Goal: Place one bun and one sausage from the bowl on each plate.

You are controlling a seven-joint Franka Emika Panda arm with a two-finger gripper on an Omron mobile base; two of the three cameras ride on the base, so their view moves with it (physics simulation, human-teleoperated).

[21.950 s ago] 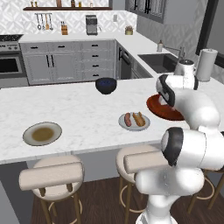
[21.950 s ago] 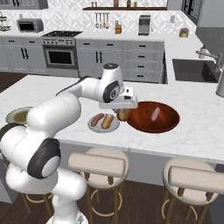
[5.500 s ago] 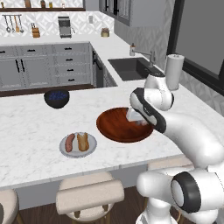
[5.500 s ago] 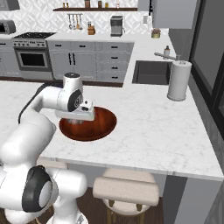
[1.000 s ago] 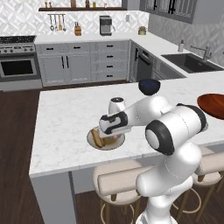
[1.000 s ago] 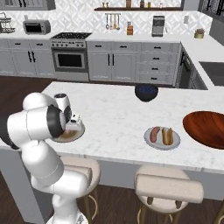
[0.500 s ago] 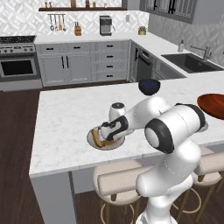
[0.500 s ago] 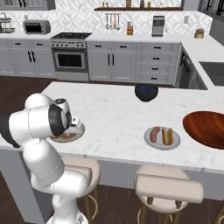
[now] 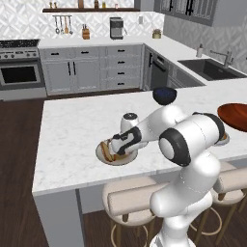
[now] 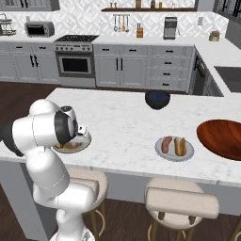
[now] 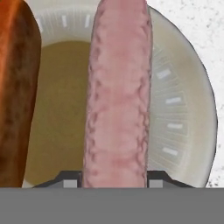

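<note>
Claw: gripper low over the brown-centred plate, fingertips close on either side of the pink sausage; whether they press it or stand just clear, I cannot tell.
Sausage: lying on that plate, lengthwise between the fingertips.
Bun: on the same plate, just beside the sausage, small gap between.
Second plate: well apart from the brown-centred plate along the counter, carrying a sausage and bun.
Wooden bowl: beyond the second plate.
Dark bowl: further back.
Edge: brown-centred plate near the counter's front edge; bare marble behind it.
</note>
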